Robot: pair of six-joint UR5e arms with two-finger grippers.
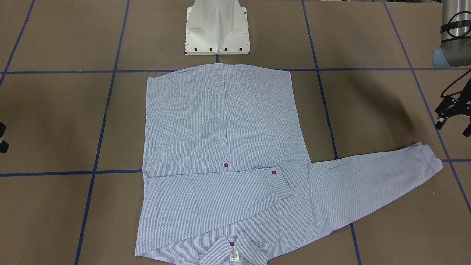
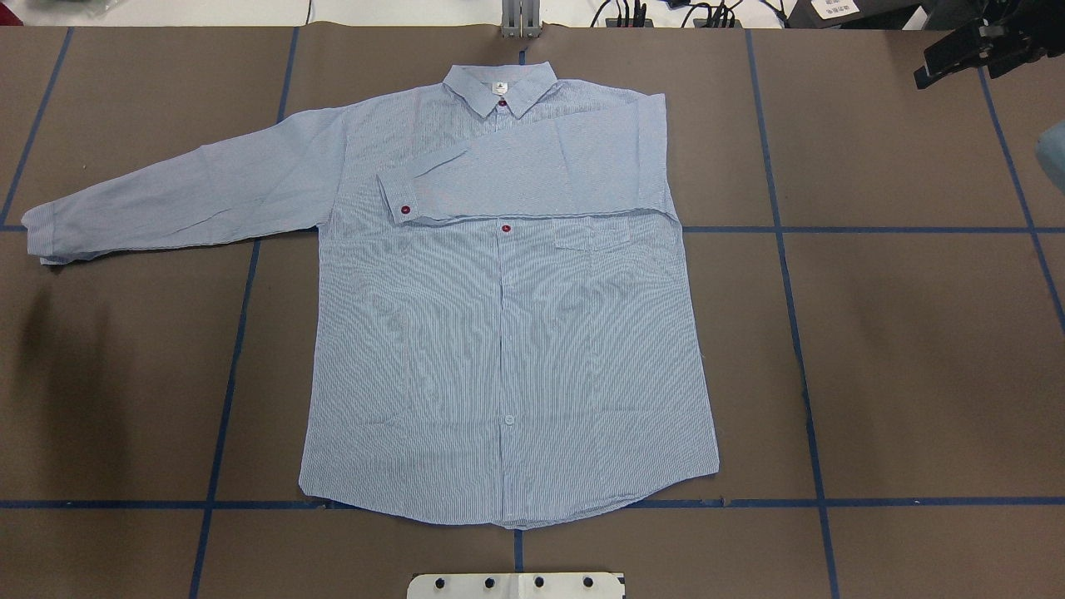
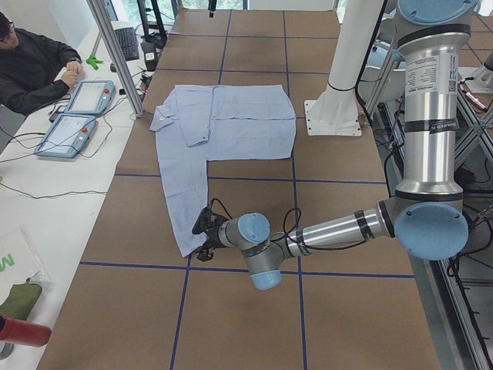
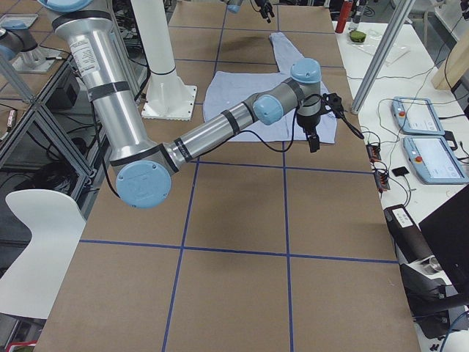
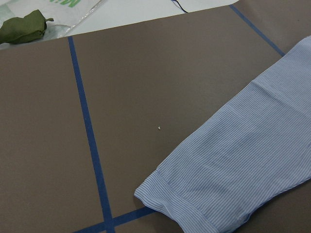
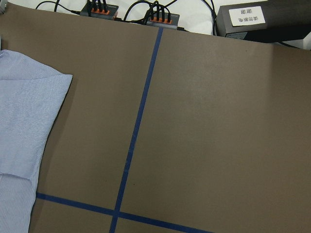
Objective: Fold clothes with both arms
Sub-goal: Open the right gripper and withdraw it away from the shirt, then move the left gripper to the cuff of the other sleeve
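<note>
The clothes are one light blue striped shirt (image 2: 507, 333) lying flat and face up on the brown table, collar (image 2: 499, 83) at the far side. One sleeve (image 2: 516, 179) is folded across the chest. The other sleeve (image 2: 175, 200) stretches out to the robot's left and ends in a cuff (image 5: 189, 206). My left gripper (image 1: 453, 127) hovers just beyond that cuff, fingers apart and holding nothing. Over the far right corner of the table my right gripper (image 2: 957, 71) hangs clear of the shirt's folded shoulder (image 6: 29, 97), also open and empty.
The white pedestal base (image 1: 217, 29) stands just behind the shirt's hem. Blue tape lines (image 2: 790, 229) grid the table. A person (image 3: 31, 62) sits by two teach pendants (image 3: 77, 116) on the side bench. Power strips (image 6: 131, 12) line the far edge.
</note>
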